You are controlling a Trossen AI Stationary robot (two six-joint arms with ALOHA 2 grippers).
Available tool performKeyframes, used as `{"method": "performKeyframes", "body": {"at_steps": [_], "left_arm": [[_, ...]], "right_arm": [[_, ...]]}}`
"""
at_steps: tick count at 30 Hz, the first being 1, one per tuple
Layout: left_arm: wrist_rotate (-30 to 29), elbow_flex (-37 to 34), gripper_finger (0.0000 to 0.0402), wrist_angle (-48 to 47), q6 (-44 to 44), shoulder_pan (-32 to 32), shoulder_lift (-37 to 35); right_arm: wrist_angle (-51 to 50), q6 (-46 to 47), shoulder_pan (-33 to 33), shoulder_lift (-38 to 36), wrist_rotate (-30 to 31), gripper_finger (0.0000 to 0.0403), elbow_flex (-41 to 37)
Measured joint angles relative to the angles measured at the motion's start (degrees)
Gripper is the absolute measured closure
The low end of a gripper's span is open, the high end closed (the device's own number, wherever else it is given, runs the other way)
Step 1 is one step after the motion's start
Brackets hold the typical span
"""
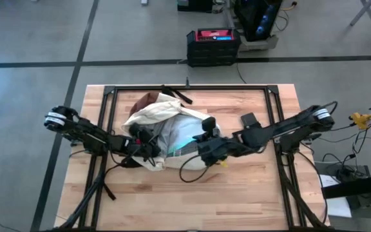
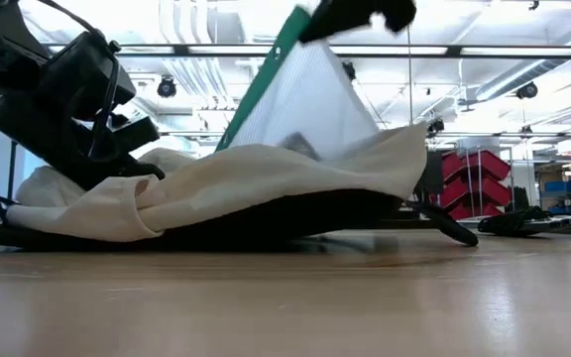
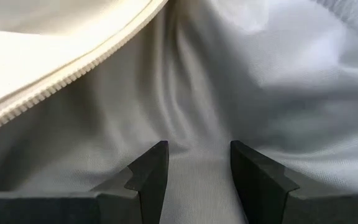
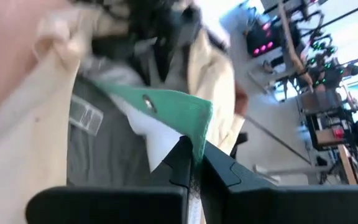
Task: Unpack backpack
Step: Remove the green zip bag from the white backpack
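On table, backpack point(image 1: 156, 113) lying flat

The right claw point(image 4: 196, 163) is pinched tight on the green edge of a clear zip pouch point(image 4: 166, 112), its two dark fingers point(image 4: 219, 168) meeting on the corner. Behind the pouch the cream backpack point(image 4: 36, 124) lies open, grey lining showing beside the pouch. Beyond the bag's far edge, blurred racks of equipment point(image 4: 303, 56) with small lit lights stand in the room.
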Motion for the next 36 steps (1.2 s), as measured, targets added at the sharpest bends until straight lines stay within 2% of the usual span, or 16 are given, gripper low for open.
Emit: {"method": "performKeyframes", "body": {"at_steps": [9, 14, 20, 25, 29, 34, 36], "left_arm": [[-0.24, -0.07, 0.0244, 0.53, 0.15, 0.07, 0.04], [-2.76, -0.07, 0.0244, 0.49, 0.72, 0.20, 0.04], [-5.34, -0.13, 0.0244, 0.48, -0.27, 1.77, 0.04], [-6.52, -0.15, 0.0244, 0.42, -2.71, 4.20, 0.07], [-6.89, -0.15, 0.0244, 0.47, -2.55, 6.84, 0.04], [-8.97, -0.02, 0.0244, 0.12, 3.50, 9.45, -0.21], [-10.66, -0.04, 0.0245, -0.01, 5.91, 10.05, -1.21]], "right_arm": [[0.36, 2.00, 1.04, -1.81, -3.15, 0.0403, -1.66], [4.13, 1.76, 3.81, -1.79, -13.09, 0.0403, -1.68], [5.07, 1.76, 9.23, -1.84, -17.25, 0.0403, -0.05], [5.57, 3.27, 14.11, -3.02, -25.13, 0.0403, 1.97], [0.58, 7.45, 15.64, -3.30, -26.23, 0.0403, 1.89], [-9.29, 17.15, 14.14, -2.95, -26.43, 0.0403, -0.81], [-10.82, 20.44, 13.03, -2.86, -28.36, 0.0403, -3.55]]}}
